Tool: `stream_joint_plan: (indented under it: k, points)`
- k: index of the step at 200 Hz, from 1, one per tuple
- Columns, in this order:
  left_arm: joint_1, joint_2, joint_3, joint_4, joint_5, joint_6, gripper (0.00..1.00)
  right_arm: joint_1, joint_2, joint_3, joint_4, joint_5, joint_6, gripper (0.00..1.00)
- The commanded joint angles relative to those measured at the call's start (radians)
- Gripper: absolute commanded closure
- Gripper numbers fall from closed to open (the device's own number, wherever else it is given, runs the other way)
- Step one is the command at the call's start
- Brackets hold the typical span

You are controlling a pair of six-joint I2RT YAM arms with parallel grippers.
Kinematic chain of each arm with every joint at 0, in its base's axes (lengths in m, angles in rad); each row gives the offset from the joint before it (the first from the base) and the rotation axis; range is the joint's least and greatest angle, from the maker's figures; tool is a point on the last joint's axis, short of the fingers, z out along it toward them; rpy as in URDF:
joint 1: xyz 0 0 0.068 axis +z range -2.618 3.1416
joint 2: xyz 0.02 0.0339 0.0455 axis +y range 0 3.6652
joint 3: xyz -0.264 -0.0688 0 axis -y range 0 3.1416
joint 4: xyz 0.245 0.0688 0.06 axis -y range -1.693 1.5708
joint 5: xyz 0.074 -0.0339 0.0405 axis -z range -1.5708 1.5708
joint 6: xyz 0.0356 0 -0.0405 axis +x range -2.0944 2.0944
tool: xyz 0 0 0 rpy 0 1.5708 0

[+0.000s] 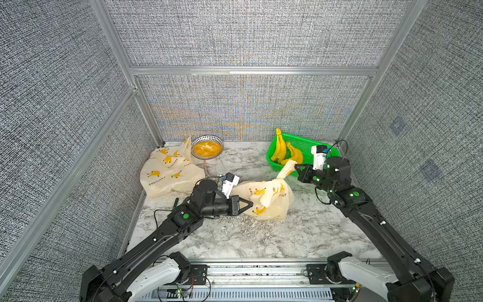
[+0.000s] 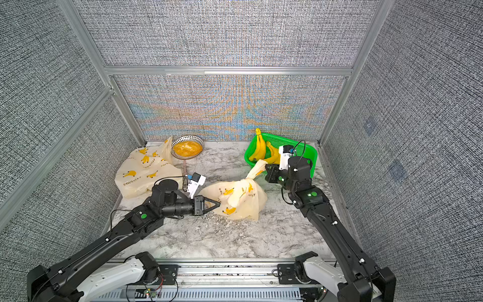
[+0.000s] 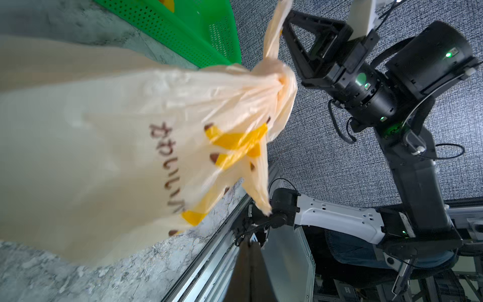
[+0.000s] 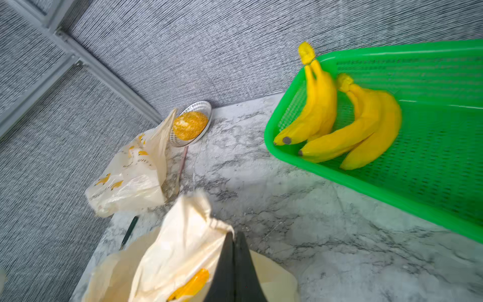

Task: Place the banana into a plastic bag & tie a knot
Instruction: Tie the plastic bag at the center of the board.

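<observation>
Centrally, knotted plastic bag [image 1: 271, 204] is hanging above the bench [image 1: 261, 240], right hand [image 1: 295, 166] clamping its raised tail, left hand [image 1: 251, 204], fingers pressed together, touching its side with any grip on film not discernible, while bananas [image 1: 281, 149] are resting in green basket [image 1: 298, 138] beyond.

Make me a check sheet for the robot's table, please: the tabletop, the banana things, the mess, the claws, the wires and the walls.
Surface: marble-look table, pale shreds scattered near the middle.
Job's things: knotted bag held up over mid-table; bananas in the green basket, far right; spare bag flat, far left.
Clutter: bowl of orange-yellow grains, with a fork beside it.
Grippers: right gripper shut on the knotted bag's upper tail; left gripper shut at its lower flap, grip unclear.
Cables: black loops at both wrists; loose wires on the front rail.
Surroundings: grey woven panels in a metal frame.
</observation>
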Motion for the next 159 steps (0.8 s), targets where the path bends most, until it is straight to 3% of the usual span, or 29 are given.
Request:
stream_joint_plan:
  k: [1, 43, 61, 73, 93, 128, 159]
  points:
    - [0.022, -0.011, -0.012, -0.067, 0.010, 0.041, 1.00, -0.028, -0.014, 0.005, 0.009, 0.039, 0.001, 1.00]
    - [0.059, -0.009, 0.015, -0.122, -0.014, 0.086, 1.00, -0.071, -0.003, 0.022, 0.024, -0.081, 0.002, 1.00]
    - [0.057, 0.055, 0.081, -0.154, 0.044, 0.144, 0.67, -0.064, 0.007, -0.011, 0.046, -0.148, 0.021, 1.00]
    - [0.036, 0.101, 0.123, -0.146, 0.085, 0.151, 0.62, -0.053, 0.001, -0.048, 0.074, -0.172, 0.038, 1.00]
    - [-0.060, 0.123, 0.188, -0.153, 0.018, 0.140, 0.43, -0.031, -0.008, -0.083, 0.096, -0.191, 0.053, 1.00]
    - [-0.116, 0.141, 0.228, -0.180, -0.020, 0.108, 0.36, -0.021, -0.011, -0.111, 0.109, -0.200, 0.061, 1.00]
    - [-0.142, 0.199, 0.211, -0.105, 0.036, 0.048, 0.35, -0.018, -0.009, -0.115, 0.119, -0.205, 0.061, 1.00]
